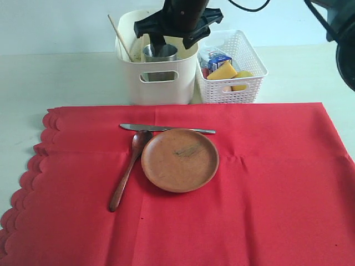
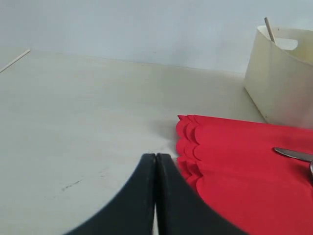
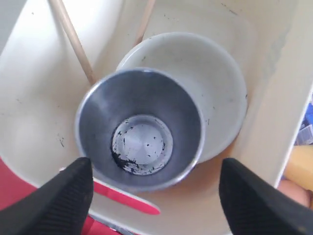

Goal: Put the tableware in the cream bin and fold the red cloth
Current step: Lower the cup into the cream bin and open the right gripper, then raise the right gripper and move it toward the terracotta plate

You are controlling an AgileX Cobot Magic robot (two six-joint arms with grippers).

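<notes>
Steel cup (image 3: 142,142) sits beneath spread right end effector (image 3: 155,171)

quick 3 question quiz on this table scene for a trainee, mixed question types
1. True or false: the steel cup is inside the cream bin.
2. Which tableware lies on the red cloth? A) knife, spoon, plate B) bowl, chopsticks C) none
3. Fill in: the right fingers over the cup stand ___.

Key: 1 true; 2 A; 3 open
</notes>
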